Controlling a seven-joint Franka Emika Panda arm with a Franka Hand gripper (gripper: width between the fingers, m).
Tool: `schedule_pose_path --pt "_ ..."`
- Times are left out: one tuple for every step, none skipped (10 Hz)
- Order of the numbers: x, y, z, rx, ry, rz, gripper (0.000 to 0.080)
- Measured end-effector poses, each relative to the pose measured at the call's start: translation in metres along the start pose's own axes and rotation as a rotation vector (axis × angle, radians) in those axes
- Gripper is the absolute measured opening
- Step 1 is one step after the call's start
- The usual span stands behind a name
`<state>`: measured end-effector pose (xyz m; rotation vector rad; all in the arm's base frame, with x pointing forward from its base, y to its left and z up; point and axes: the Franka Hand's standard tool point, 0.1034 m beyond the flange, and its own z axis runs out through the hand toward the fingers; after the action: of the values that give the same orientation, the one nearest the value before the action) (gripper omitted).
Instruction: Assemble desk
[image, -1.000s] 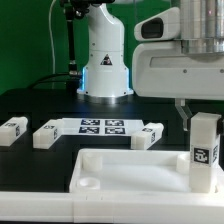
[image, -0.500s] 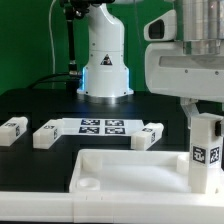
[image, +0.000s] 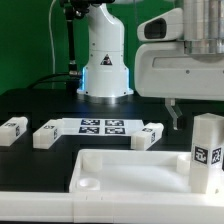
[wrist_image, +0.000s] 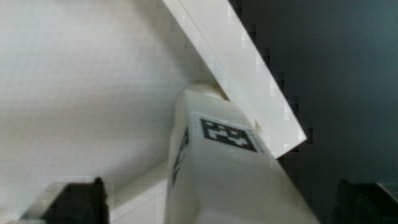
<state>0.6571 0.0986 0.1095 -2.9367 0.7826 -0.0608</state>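
Gripper (wrist_image: 222, 200) jaws stand spread, one on each side of an upright leg (image: 207, 150) without touching it. That leg stands on the tabletop's (image: 130, 172) corner at the exterior frame's lower right. Farther back, mid-frame, three loose legs (image: 47, 133) lie beside the marker board (image: 100, 126), two toward frame left, one toward frame right.

You count four square legs: left leg (image: 11, 129), second leg (image: 47, 133), third leg (image: 150, 134), upright leg (image: 207, 150). One rimmed desk top (image: 120, 172). One marker board (image: 100, 126).
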Motion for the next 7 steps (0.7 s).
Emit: schedule_pose_path --pt "-0.001 -0.0013 0.0001 0.001 -0.001 -0.102 0.0643" --pt "-0.0018 -0.0028 0.0 0.001 0.0 -0.194 0.0649" --pt "-0.0017 -0.0037 -0.0005 -0.006 0.004 -0.32 0.0649" --pt "-0.0023 -0.005 -0.0007 -0.011 0.006 -0.419 0.0649" --pt "-0.0025 -0.0052 -0.0007 -0.015 0.007 -0.502 0.0649" --pt "-0.0024 -0.005 -0.0006 -0.015 0.006 -0.581 0.0649" --pt "-0.0023 -0.005 -0.0006 -0.019 0.007 -0.657 0.0649"
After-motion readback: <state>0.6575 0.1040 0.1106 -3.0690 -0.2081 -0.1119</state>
